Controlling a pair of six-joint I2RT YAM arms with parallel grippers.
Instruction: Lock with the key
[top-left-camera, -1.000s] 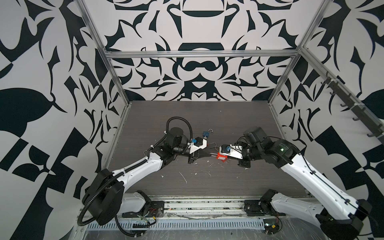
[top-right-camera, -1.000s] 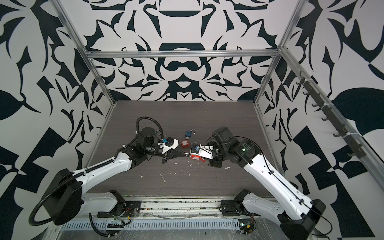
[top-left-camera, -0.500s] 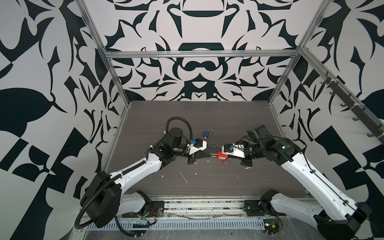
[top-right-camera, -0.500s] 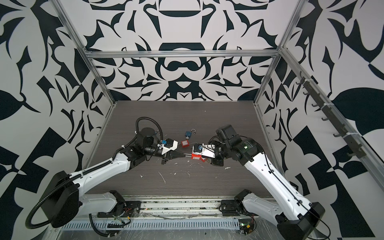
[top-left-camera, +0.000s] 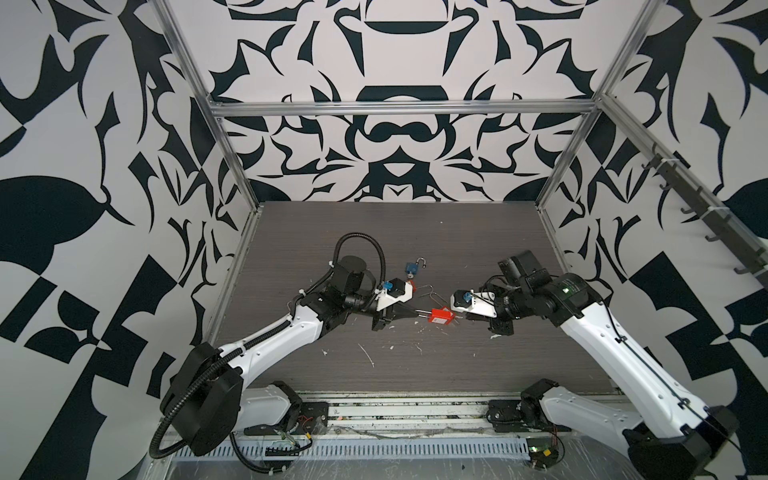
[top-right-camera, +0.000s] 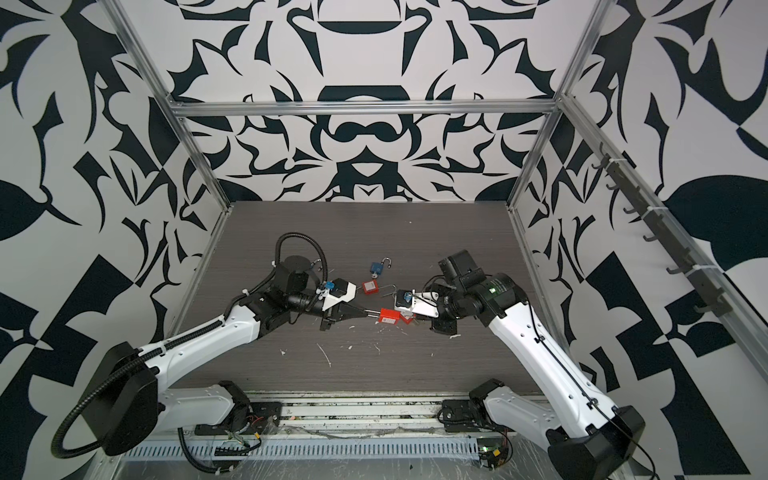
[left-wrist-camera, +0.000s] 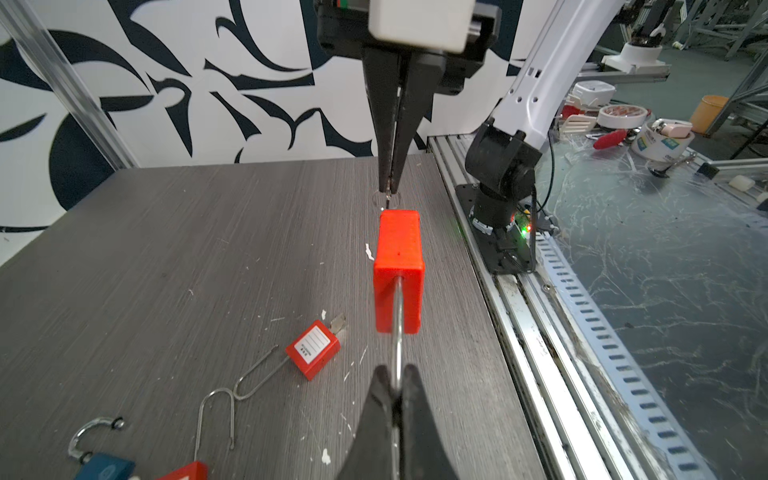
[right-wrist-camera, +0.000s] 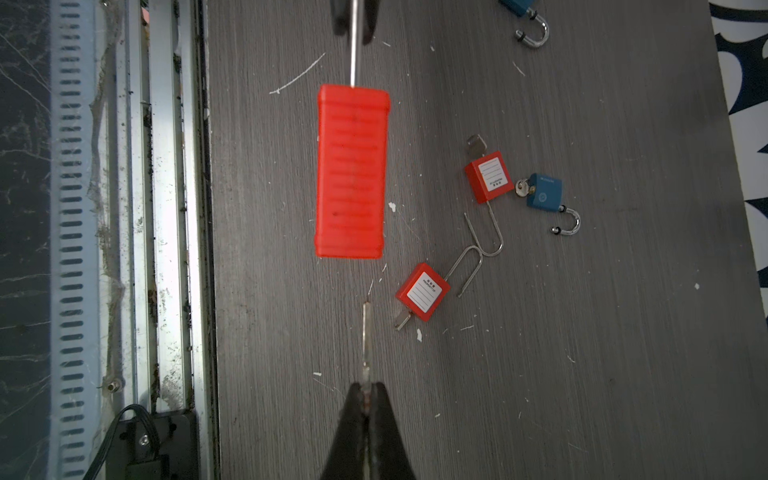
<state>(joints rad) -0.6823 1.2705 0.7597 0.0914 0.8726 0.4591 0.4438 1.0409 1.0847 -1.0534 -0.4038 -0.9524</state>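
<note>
A red padlock (right-wrist-camera: 351, 170) hangs above the table by its thin steel shackle (left-wrist-camera: 398, 328). My left gripper (left-wrist-camera: 397, 382) is shut on that shackle. In both top views the padlock (top-left-camera: 442, 316) (top-right-camera: 390, 316) sits between the two grippers near the table's middle. My right gripper (right-wrist-camera: 365, 390) is shut on a small metal key (right-wrist-camera: 365, 336). The key points at the padlock's end face, and a short gap shows between its tip and the body. In the left wrist view the right gripper (left-wrist-camera: 388, 189) stands just beyond the padlock (left-wrist-camera: 399, 266).
Two more red padlocks (right-wrist-camera: 422, 291) (right-wrist-camera: 488, 176) with keys in them lie on the table, their long shackles interlinked. An open blue padlock (right-wrist-camera: 544, 193) lies beside them, another (right-wrist-camera: 519, 6) farther off. The aluminium rail (right-wrist-camera: 166, 208) runs along the table's front edge.
My right gripper has drawn back a little to the right, away from the red padlock. The left gripper and the padlock have stayed in place.
</note>
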